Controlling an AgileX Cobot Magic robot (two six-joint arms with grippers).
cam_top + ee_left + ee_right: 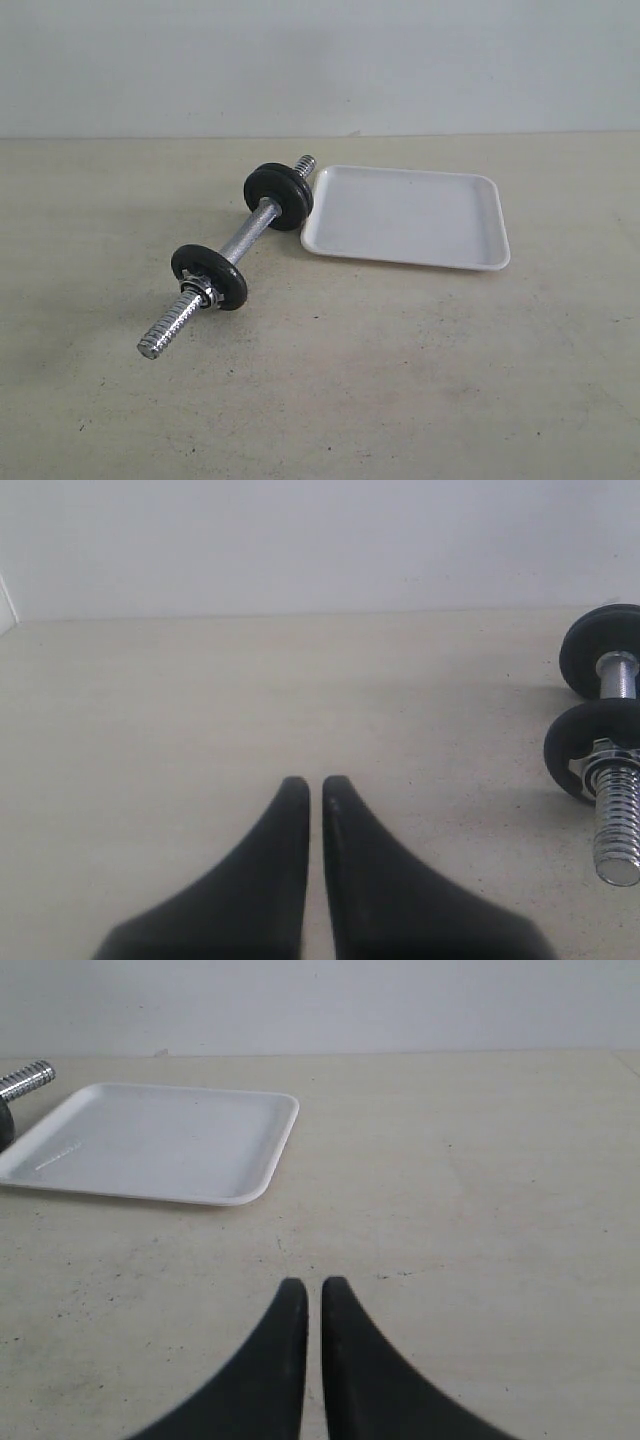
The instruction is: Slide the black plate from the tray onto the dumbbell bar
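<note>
Now, operator, your largest surface is the pale, speckled table (400, 380), and everything rests on it. Next in size, the tray (405, 215) lies flat at the far right of the scene, its white floor bare.

Just left of it you have the dumbbell bar (243, 238), lying diagonally from near left to far right. Its far threaded tip ends beside the tray's far left corner; you cannot tell whether they touch.

Your left gripper (315, 785) is held high over bare table, well apart from the bar. Its 2 black fingers are pressed almost together, with only a thin slit between them, holding nothing. Your right gripper (314, 1285) stands the same way, narrow and empty, well short of the tray.

On the bar's far end sits a thick black stack that looks like 2 discs face to face. The black plate (280, 196) appears to be part of it, though which disc you cannot tell. 1 near disc (208, 276) rides the near end, with a chrome nut (200, 292) against its near face.
</note>
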